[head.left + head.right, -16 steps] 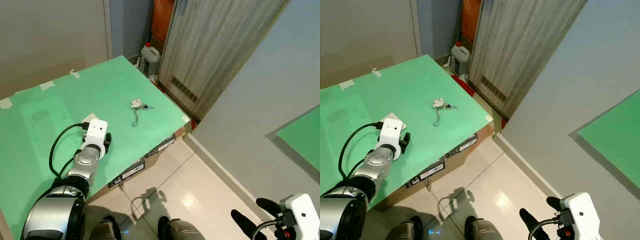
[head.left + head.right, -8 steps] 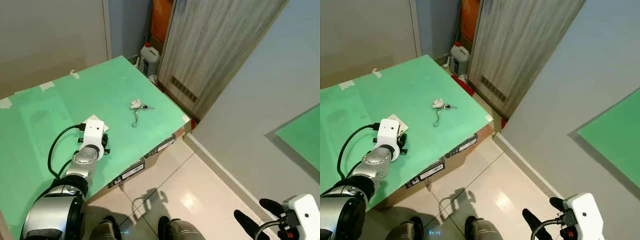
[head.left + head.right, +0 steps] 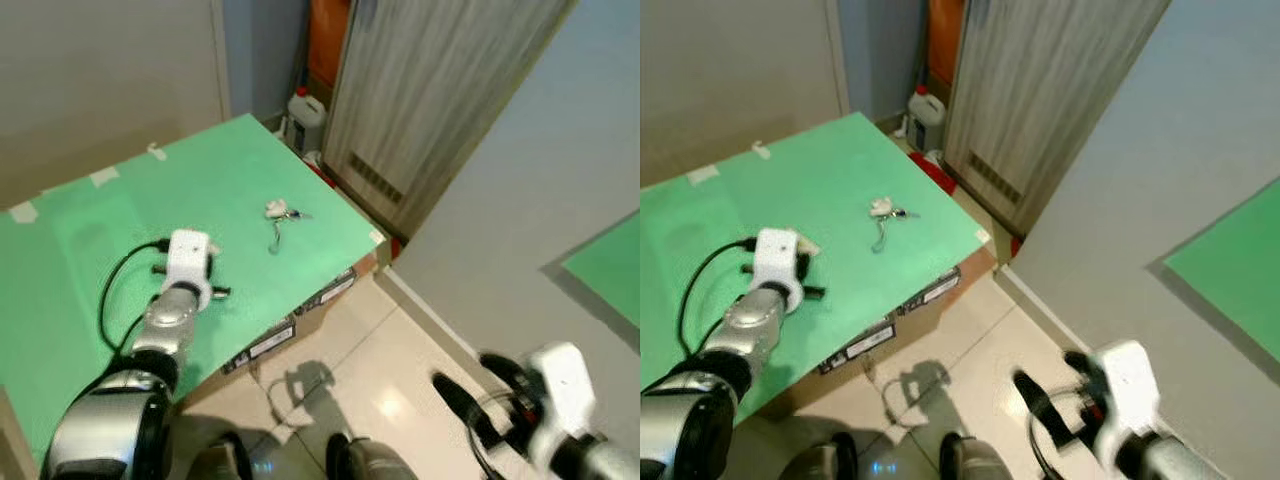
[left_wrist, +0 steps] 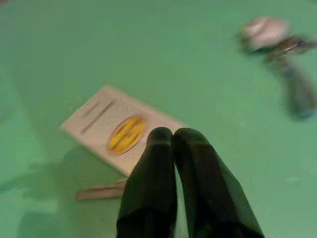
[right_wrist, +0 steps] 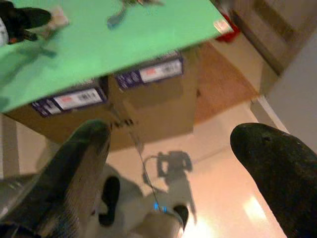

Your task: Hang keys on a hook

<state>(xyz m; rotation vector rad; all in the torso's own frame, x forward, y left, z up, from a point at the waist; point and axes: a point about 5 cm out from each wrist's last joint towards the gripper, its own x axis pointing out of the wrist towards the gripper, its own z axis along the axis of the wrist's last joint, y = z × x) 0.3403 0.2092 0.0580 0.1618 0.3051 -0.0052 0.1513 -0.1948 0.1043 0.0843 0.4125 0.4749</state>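
Note:
The keys [image 3: 278, 214], a small bunch with a white fob and a grey strap, lie on the green table top [image 3: 120, 210] near its far right corner. They appear blurred in the left wrist view as well [image 4: 277, 44]. My left gripper [image 4: 173, 133] is shut and empty, low over the table at a white card with a yellow oval [image 4: 121, 131]. The keys lie a short way beyond it, to the right. My right gripper [image 3: 478, 385] hangs open over the tiled floor, well clear of the table, its fingers [image 5: 79, 163] spread wide.
Labelled cardboard boxes [image 3: 300, 320] carry the green top at its front edge. A white jug [image 3: 308, 108] stands on the floor behind the table beside a wood-grain door [image 3: 430, 90]. A grey wall [image 3: 560, 170] rises on the right. My feet [image 3: 360, 465] show on the tiles.
My right arm has swung left, further into view. My left wrist has shifted slightly over the card. The keys have not moved.

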